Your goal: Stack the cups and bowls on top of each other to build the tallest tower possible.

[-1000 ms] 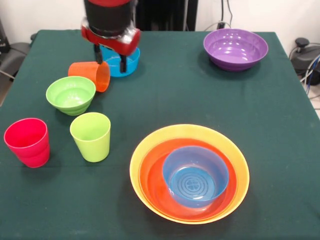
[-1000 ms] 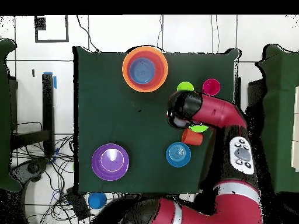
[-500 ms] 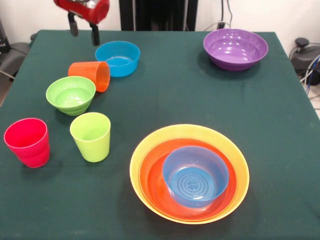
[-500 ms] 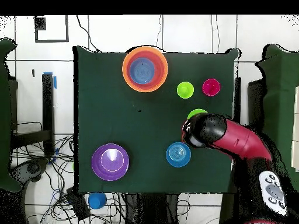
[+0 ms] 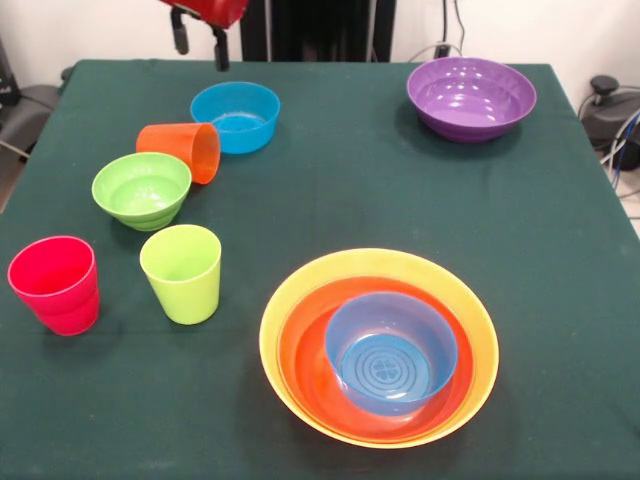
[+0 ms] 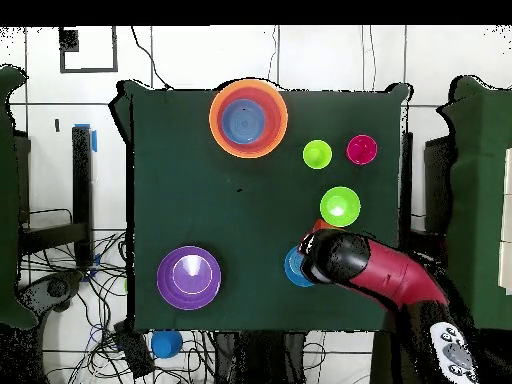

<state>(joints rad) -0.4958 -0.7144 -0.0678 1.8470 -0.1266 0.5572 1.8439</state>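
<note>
My gripper (image 5: 200,46) hangs open and empty at the top of the front view, above and behind the small blue bowl (image 5: 236,117). The orange cup (image 5: 184,150) lies on its side next to that bowl. A small green bowl (image 5: 142,188), a lime green cup (image 5: 182,272) and a pinkish red cup (image 5: 56,283) stand upright to the left. The tower is a yellow-orange bowl (image 5: 380,262) holding a red-orange bowl (image 5: 305,360) and a second blue bowl (image 5: 390,352). From overhead, the arm (image 6: 345,262) covers part of the blue bowl (image 6: 292,268).
A wide purple bowl (image 5: 471,96) sits alone at the far right corner of the green table (image 5: 340,200). Cables and equipment lie beyond the table's right edge.
The gripper moved back from above the table in front of the orange cup and the blue bowl, empty, then shifted slightly right at the top. No cup or bowl has moved.
</note>
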